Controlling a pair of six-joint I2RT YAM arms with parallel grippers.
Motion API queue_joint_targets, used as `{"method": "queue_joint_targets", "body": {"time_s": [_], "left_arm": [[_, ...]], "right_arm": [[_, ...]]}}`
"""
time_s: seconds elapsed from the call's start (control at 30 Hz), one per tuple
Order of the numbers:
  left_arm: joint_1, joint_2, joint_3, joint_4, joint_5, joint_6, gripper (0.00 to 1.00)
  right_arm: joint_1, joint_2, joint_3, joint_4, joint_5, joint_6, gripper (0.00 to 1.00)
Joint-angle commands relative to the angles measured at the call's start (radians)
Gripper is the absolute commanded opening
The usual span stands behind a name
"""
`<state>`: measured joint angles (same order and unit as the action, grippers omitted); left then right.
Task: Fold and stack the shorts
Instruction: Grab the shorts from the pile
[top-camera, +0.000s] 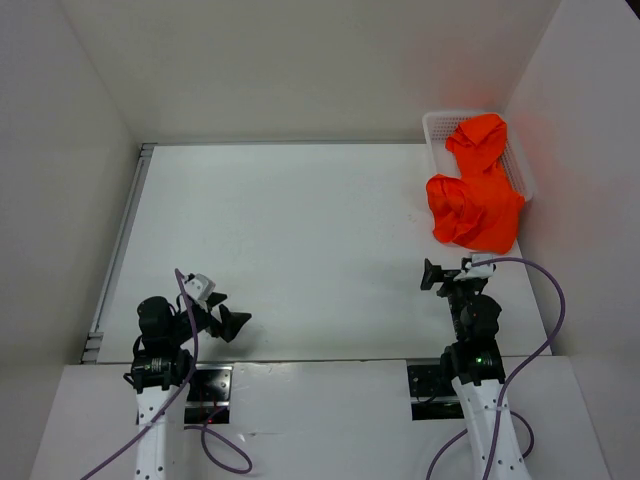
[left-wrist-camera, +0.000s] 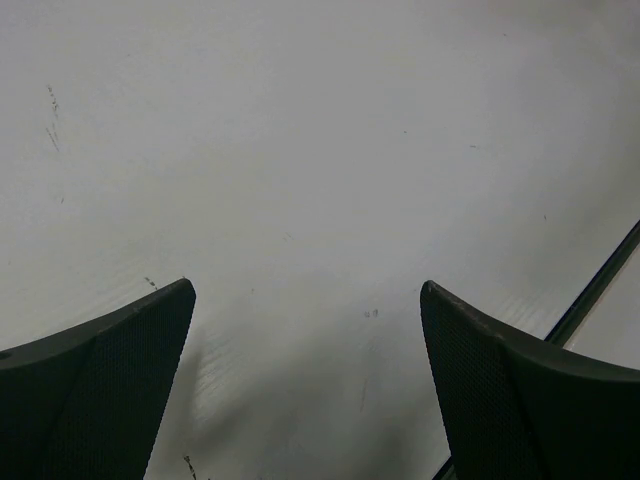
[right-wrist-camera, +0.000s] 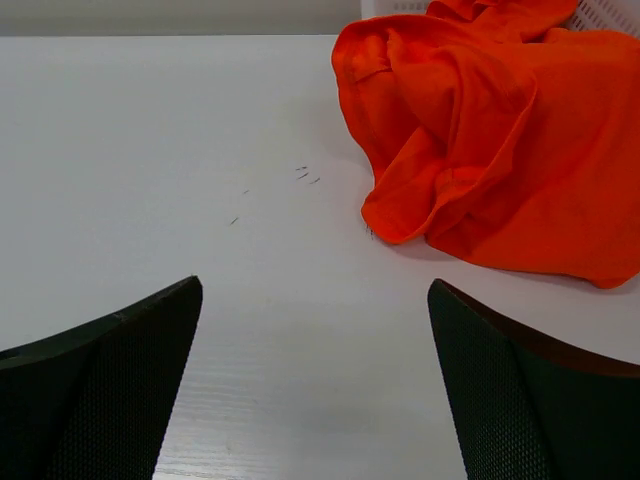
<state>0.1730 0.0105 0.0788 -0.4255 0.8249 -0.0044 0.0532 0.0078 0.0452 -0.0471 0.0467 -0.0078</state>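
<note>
Both arms are sitting low in the top view, and I am reading the left gripper as spread, well apart from the white mesh basket, off to its near left. The right gripper is hovering on the near side of that basket, also spread. The orange shorts are lying crumpled, half in the basket and half spilling over its near rim onto the white table, their long axis running from the basket toward the right arm.

Through the left wrist camera, the left gripper is showing its fingers wide apart over bare table, holding nothing.

Through the right wrist camera, the right gripper is also gaping and holding nothing. The shorts are bunching ahead and to the right of its fingers, not touching them, with the basket behind. I am judging the right arm much the nearer for the first reach.
</note>
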Motion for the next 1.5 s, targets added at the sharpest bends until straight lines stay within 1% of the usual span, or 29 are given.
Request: {"method": "queue_joint_targets", "body": {"time_s": [0.0, 0.13, 0.23, 0.27, 0.3, 0.33, 0.37, 0.4, 0.43, 0.47, 0.5, 0.53, 0.57, 0.6, 0.63, 0.7, 0.73, 0.77, 0.8, 0.83, 0.87, 0.9, 0.93, 0.97, 1.0, 1.07, 1.13, 1.3, 1.47], "left_arm": [[-0.001, -0.040, 0.007, 0.027, 0.034, 0.004, 1.00], [-0.001, -0.040, 0.007, 0.039, 0.052, 0.004, 1.00], [-0.001, -0.040, -0.004, 0.068, 0.164, 0.004, 1.00], [-0.001, -0.040, 0.010, 0.030, 0.164, 0.004, 1.00], [-0.001, -0.040, 0.010, 0.040, 0.177, 0.004, 1.00], [-0.001, -0.040, 0.001, 0.050, 0.152, 0.004, 1.00], [-0.001, -0.040, 0.001, 0.138, 0.122, 0.004, 1.00], [-0.001, -0.040, -0.008, 0.215, 0.071, 0.004, 1.00], [-0.001, -0.040, -0.008, 0.297, 0.048, 0.004, 1.00], [-0.001, -0.040, -0.023, 0.474, 0.030, 0.004, 1.00], [-0.010, -0.040, -0.024, 0.541, 0.020, 0.004, 1.00], [-0.010, -0.029, -0.024, 0.601, 0.011, 0.004, 1.00], [-0.010, -0.011, -0.005, 0.684, -0.001, 0.004, 1.00], [-0.010, 0.014, 0.043, 0.715, -0.015, 0.004, 1.00], [-0.010, 0.102, 0.083, 0.738, -0.035, 0.004, 1.00], [-0.020, 0.240, 0.207, 0.717, -0.122, 0.004, 1.00], [-0.020, 0.417, 0.371, 0.682, -0.154, 0.004, 1.00], [-0.020, 0.515, 0.465, 0.657, -0.214, 0.004, 1.00], [-0.029, 0.614, 0.563, 0.622, -0.242, 0.004, 1.00], [-0.029, 0.814, 0.661, 0.526, -0.268, 0.004, 1.00], [-0.029, 0.909, 0.843, 0.468, -0.295, 0.004, 1.00], [-0.029, 1.072, 0.930, 0.390, -0.296, 0.004, 1.00], [-0.041, 1.141, 1.013, 0.241, -0.281, 0.004, 1.00], [-0.058, 1.198, 1.120, 0.196, -0.303, 0.004, 1.00], [-0.069, 1.297, 1.159, 0.153, -0.320, 0.004, 1.00], [-0.078, 1.388, 1.234, 0.013, -0.329, 0.004, 1.00], [-0.089, 1.483, 1.271, -0.065, -0.293, 0.004, 1.00], [-0.099, 1.499, 1.188, -0.064, -0.247, 0.004, 1.00], [-0.099, 1.499, 1.147, -0.064, -0.332, 0.004, 1.00]], "right_arm": [[0.007, -0.011, -0.042, 0.044, 0.018, 0.011, 0.98], [0.007, -0.011, -0.042, 0.044, 0.018, 0.011, 0.98], [0.007, -0.011, -0.042, 0.044, -0.014, -0.010, 0.98], [0.007, -0.011, -0.018, 0.044, -0.084, -0.073, 0.98], [0.007, -0.011, -0.008, 0.067, -0.222, -0.256, 0.99], [0.007, -0.011, -0.008, 0.111, -0.367, -0.365, 0.99], [0.007, -0.011, -0.018, 0.187, -0.445, -0.479, 0.99], [0.007, -0.011, -0.002, 0.129, -0.587, -0.816, 0.99], [0.007, -0.011, -0.002, -0.071, -0.701, -1.343, 0.99], [0.007, -0.011, -0.037, -0.148, -0.630, -1.956, 0.99], [0.007, -0.011, -0.027, -0.085, -0.639, -1.951, 0.98], [0.007, -0.011, -0.018, 0.006, -0.656, -1.843, 0.98], [0.007, -0.011, -0.027, 0.156, -0.656, -1.613, 0.98], [0.007, -0.002, -0.045, 0.337, -0.656, -1.562, 0.98], [0.007, 0.018, 0.013, 0.398, -0.656, -1.543, 0.98], [0.017, 0.142, 0.134, 0.318, -0.656, -1.443, 0.98], [0.017, 0.208, 0.268, 0.293, -0.633, -1.355, 0.98], [0.017, 0.283, 0.336, 0.293, -0.604, -1.260, 0.98], [0.028, 0.461, 0.487, 0.277, -0.503, -1.076, 0.98], [0.028, 0.559, 0.577, 0.220, -0.431, -0.967, 0.98], [0.037, 0.661, 0.672, 0.172, -0.347, -0.843, 0.98], [0.037, 0.881, 0.876, 0.105, -0.155, -0.617, 0.98], [0.037, 0.994, 0.978, -0.050, -0.058, -0.512, 0.98], [0.004, 1.102, 1.162, -0.133, 0.018, -0.433, 0.98], [-0.028, 1.293, 1.233, -0.214, 0.048, -0.341, 0.98], [-0.105, 1.429, 1.332, -0.330, 0.016, -0.252, 0.98], [-0.205, 1.570, 1.406, -0.330, -0.027, -0.134, 0.98], [-0.279, 1.767, 1.502, -0.312, -0.079, -0.080, 0.98], [-0.315, 1.908, 1.572, -0.312, -0.134, -0.104, 0.98]]}}
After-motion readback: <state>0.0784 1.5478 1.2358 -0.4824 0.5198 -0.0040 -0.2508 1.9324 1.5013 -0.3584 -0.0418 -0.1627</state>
